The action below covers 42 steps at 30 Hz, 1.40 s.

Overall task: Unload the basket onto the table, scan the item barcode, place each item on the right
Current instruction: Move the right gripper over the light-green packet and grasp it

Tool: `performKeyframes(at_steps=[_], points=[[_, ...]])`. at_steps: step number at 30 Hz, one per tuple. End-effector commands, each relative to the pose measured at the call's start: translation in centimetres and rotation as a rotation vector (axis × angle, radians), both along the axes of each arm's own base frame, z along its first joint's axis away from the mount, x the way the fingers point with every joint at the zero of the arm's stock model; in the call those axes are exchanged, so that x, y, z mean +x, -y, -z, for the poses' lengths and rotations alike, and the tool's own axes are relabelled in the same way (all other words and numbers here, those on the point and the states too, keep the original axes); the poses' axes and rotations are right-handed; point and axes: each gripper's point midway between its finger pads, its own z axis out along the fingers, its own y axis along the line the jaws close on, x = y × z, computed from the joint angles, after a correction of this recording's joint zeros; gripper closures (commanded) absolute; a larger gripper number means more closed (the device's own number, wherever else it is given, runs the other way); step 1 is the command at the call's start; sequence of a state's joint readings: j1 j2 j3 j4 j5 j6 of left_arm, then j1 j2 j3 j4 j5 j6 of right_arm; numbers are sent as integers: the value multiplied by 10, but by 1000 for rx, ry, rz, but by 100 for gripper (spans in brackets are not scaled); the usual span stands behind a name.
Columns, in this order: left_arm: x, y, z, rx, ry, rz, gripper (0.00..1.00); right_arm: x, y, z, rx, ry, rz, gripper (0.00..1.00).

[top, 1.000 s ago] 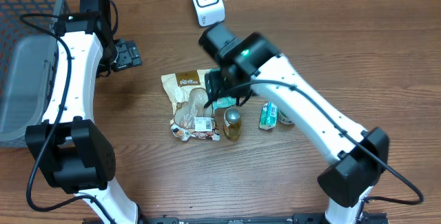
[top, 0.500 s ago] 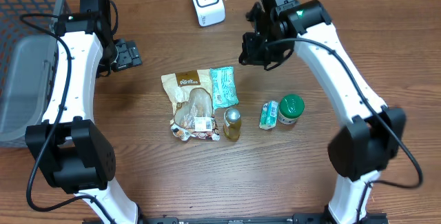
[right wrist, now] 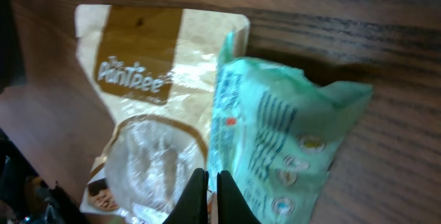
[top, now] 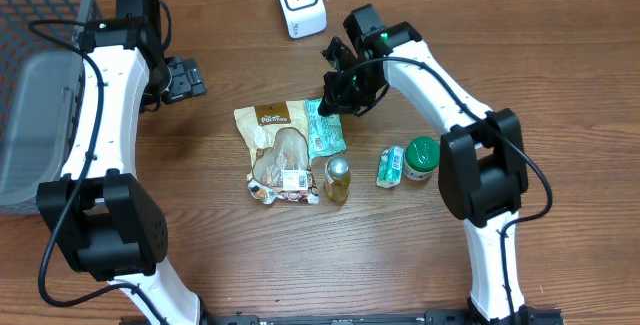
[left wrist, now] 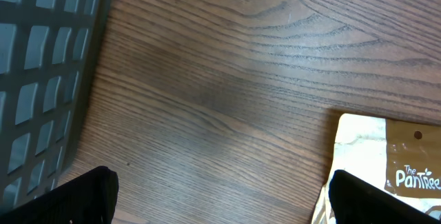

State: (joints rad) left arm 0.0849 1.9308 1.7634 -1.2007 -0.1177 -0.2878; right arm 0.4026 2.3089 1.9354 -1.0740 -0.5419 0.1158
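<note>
A white barcode scanner (top: 300, 2) stands at the back of the table. The items lie in the middle: a tan Pantree bag (top: 277, 150), a mint green packet (top: 327, 133), a small amber bottle (top: 337, 180), a green-and-white pack (top: 390, 166) and a green-lidded jar (top: 421, 158). My right gripper (top: 336, 101) is shut, its tips (right wrist: 212, 182) just above the seam between the mint packet (right wrist: 275, 141) and the bag (right wrist: 145, 107), with nothing seen between them. My left gripper (top: 185, 80) is open over bare wood (left wrist: 220, 207), left of the bag (left wrist: 386, 162).
A grey plastic basket (top: 40, 85) fills the far left of the table; its grid wall (left wrist: 41, 79) shows beside my left gripper. The items sit close together, the bottle touching the bag's lower right corner.
The right arm left the items, swung up to the right, then came back down-left over the mint packet's top edge and is now shut. The left arm has not moved.
</note>
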Motion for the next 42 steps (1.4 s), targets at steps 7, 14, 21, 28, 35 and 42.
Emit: performKeyframes(at_steps=[7, 14, 21, 28, 35, 42], points=[[3, 0, -11, 16, 31, 7, 0, 20, 28, 32, -206, 40, 125, 96], [3, 0, -11, 16, 31, 7, 0, 22, 27, 34, -205, 42, 135, 96], [3, 0, -11, 16, 31, 6, 0, 8, 1, 20, -39, -26, 80, 96], [3, 0, -11, 16, 31, 7, 0, 3, -5, 17, 6, -35, 38, 96], [3, 0, -11, 16, 31, 7, 1, 9, 20, 47, -150, -2, 101, 96], [3, 0, -11, 16, 31, 7, 0, 24, 62, 70, -349, 37, 266, 96]])
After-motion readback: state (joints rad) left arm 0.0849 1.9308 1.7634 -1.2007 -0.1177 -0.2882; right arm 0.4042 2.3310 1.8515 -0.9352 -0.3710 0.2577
